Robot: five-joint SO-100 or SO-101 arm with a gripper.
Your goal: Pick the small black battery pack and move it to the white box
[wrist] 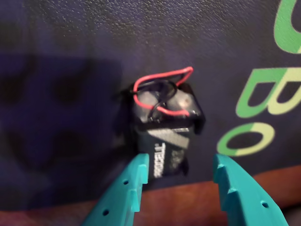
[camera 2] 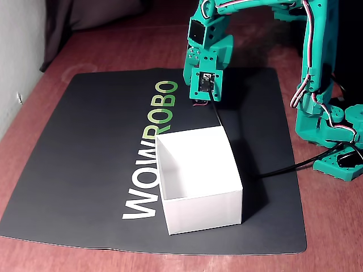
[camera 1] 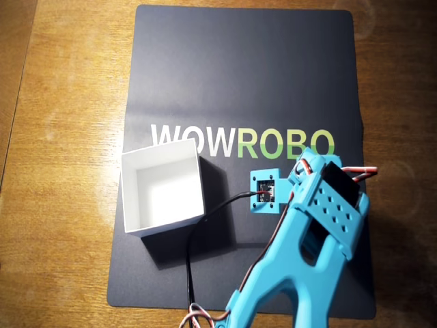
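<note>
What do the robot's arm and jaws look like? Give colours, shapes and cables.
The arm is teal plastic, with red, white and black wires along it. The gripper has two flat teal jaws with stepped inner edges and small holes. A black cable trails from the wrist.

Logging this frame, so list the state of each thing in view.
battery: on the mat, in front of the open fingers, not gripped, red wires looped at its far end.
box: upright, lidless, empty.
gripper: open, above and just short of the battery.
mat: flat on the table.
</note>
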